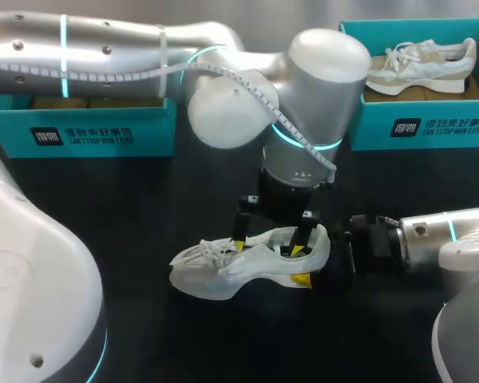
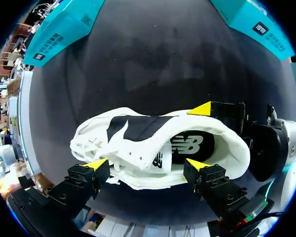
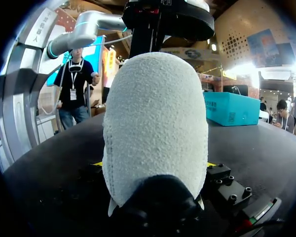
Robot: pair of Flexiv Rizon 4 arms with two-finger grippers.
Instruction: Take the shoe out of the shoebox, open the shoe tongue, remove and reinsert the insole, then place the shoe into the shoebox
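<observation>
Shoe (image 1: 223, 267) is out on the table (image 1: 104, 207), with its heel between the open fingers of our right pincer (image 3: 153, 165). Our left pincer (image 2: 147, 164) hangs just above it, fingers apart, spanning laces to opening. We reckon pulling the insole (image 2: 190, 145) is next: dip a finger inside and pinch its edge.

Your left arm (image 1: 323, 88), upper left, is silver with cyan light rings and a white cable (image 1: 247, 82). Your right arm (image 1: 463, 235), lower right, matches. The black fingers (image 2: 86, 178) end in yellow tips.
</observation>
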